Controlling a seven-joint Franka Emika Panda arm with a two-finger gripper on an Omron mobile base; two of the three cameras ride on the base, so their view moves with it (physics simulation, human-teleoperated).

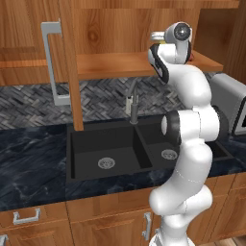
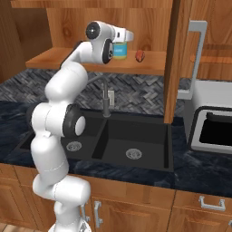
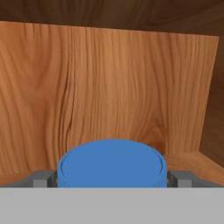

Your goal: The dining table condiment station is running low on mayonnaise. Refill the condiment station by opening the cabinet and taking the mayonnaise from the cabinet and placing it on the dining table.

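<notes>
The cabinet (image 2: 154, 64) stands open, its door (image 2: 174, 59) swung out towards me. On its shelf stands the mayonnaise (image 2: 120, 50), a small jar with a blue lid (image 3: 112, 164). My gripper (image 3: 112, 178) reaches into the cabinet and is open. Its fingertips (image 3: 43, 178) sit one on each side of the lid, close against it. In the left base view my arm hides the jar, and the hand (image 1: 163, 36) points into the shelf (image 1: 110, 65). The dining table is out of view.
A small reddish-brown lump (image 2: 140, 55) lies on the shelf right of the jar. Below are a black double sink (image 2: 131, 140) with a faucet (image 2: 107, 102), the black marble counter (image 1: 29, 163), and a silver appliance (image 2: 210, 122) at the right. The other open door (image 1: 67, 62) hangs over the sink's left side.
</notes>
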